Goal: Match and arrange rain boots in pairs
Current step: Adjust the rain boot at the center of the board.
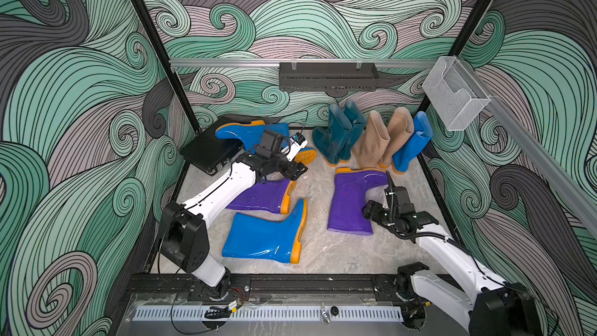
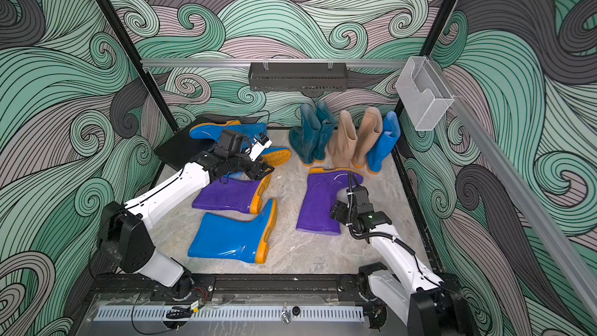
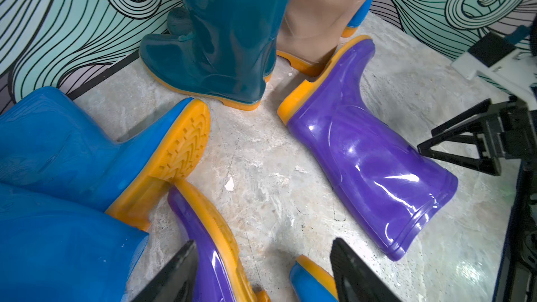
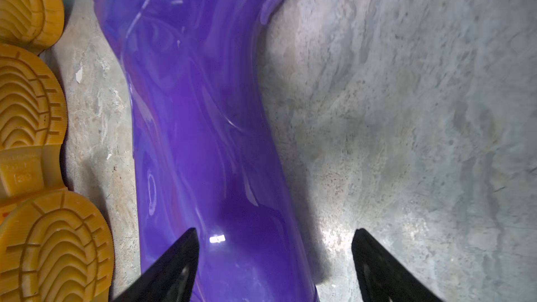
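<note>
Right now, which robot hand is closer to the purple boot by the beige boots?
Right. The right gripper hangs over that purple boot; the left gripper is farther, above the other purple boot.

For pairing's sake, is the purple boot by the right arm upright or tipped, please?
Tipped: the purple boot lies on its side, its opening toward the front.

Both top views are looking steeply down from high in front, sharing the whole marbled floor (image 1: 339,253). The left wrist camera is looking low across it; the right one is hanging close above a lying purple boot (image 4: 203,111) that all views are sharing.
</note>
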`<state>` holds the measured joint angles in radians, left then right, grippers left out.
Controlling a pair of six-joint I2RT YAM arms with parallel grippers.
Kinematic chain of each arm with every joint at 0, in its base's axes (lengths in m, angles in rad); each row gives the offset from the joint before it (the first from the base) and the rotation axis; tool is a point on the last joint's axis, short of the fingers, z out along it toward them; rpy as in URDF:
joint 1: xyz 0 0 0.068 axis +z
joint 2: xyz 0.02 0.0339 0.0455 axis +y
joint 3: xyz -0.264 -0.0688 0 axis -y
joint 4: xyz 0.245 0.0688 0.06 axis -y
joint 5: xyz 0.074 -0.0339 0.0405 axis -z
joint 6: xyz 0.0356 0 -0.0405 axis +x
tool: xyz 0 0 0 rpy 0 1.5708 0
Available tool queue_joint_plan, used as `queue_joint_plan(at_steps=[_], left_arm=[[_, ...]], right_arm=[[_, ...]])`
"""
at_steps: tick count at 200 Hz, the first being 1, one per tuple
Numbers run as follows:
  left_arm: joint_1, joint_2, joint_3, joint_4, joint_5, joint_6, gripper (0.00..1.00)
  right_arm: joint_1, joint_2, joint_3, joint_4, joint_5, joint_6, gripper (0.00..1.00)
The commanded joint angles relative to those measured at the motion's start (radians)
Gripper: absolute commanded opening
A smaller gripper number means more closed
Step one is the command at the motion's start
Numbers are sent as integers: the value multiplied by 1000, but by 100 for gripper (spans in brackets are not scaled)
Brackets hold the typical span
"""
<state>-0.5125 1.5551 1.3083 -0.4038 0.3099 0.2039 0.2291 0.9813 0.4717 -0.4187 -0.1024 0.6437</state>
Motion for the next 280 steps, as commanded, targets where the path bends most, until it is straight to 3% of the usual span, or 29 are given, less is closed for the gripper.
queue_joint_plan(at_steps=[1,36,55,98,118,160,218,256,280], left_arm=[[-19,-33,-15,6,-27,23,74],[-39,-34,-27,11,-43,19,74],[-47,-33,-27,0,-60,22,74],[-71,-36,-54,-16,-73,56,74],[-94,-28,-55,-23,-79,85,75],[-181,-13,-81,-4,-27,219,81],[-264,-82,-236,129,69,518,82],[-265,-90,-261,216,20,582,85],[-264,-48,-229,238,47,592,85]], right_arm=[[-18,-3,-23,55,-81,52,83],[-33,1,-106,207,-169,62,80],[-36,16,-119,241,-184,56,71],[-39,-51,-117,233,-177,64,23],[-39,-134,-80,160,-160,67,6],[-39,-230,55,37,-180,94,0],[-41,-91,266,-36,-306,94,0],[-41,-15,327,-57,-369,69,1],[-40,2,338,-57,-387,75,1]])
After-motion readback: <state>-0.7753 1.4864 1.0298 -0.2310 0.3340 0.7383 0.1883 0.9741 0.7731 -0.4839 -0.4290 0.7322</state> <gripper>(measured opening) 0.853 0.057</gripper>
